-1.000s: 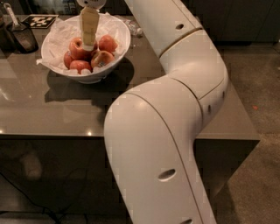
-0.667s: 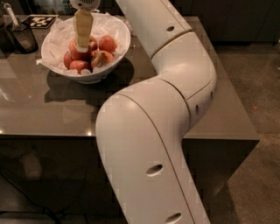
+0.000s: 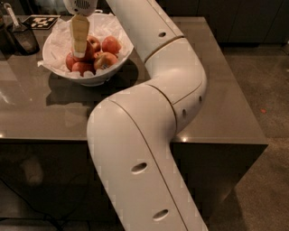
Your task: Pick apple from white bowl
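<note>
Tool [image 3: 79, 53] above apples [image 3: 111, 45] — perhaps five — in one white bowl [image 3: 108, 73]; its grip unclear.

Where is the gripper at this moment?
Upper left of the camera view, the gripper hangs down over the white bowl, its tip above the apples on the bowl's left side.

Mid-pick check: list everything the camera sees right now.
white bowl: one, glossy white, back left of the table
paper: one crumpled sheet, white, lining the bowl
apples: about five visible, red, piled in the bowl
dark container: one, dark, left of the bowl, holding a scoop
marker tag: one, black and white, behind the bowl
table: one, glossy grey-brown
arm: one, white, bending over the table
gripper: one, tan, over the bowl above the apples
</note>
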Tool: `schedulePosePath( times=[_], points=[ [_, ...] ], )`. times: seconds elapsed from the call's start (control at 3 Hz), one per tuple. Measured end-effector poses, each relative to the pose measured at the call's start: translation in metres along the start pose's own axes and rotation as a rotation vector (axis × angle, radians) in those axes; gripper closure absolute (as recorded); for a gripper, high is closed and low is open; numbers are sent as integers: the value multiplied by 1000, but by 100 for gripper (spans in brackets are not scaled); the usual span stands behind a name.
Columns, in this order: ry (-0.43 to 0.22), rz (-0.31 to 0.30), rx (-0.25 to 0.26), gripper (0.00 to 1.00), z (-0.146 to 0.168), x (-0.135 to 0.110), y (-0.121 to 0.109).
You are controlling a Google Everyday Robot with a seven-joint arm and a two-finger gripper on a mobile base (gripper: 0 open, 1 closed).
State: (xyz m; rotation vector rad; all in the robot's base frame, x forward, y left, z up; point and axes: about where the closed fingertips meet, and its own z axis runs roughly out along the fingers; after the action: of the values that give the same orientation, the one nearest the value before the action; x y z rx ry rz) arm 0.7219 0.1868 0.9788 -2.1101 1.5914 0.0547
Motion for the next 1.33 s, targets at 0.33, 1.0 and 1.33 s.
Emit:
schedulePosePath(
  times=[0.33, 1.0, 1.33],
  points=[
    [-8, 6, -18, 0, 14, 1, -1],
    [-19, 57, -53, 1, 37, 18, 0],
    [-15, 79, -57, 11, 41, 29, 0]
  ],
)
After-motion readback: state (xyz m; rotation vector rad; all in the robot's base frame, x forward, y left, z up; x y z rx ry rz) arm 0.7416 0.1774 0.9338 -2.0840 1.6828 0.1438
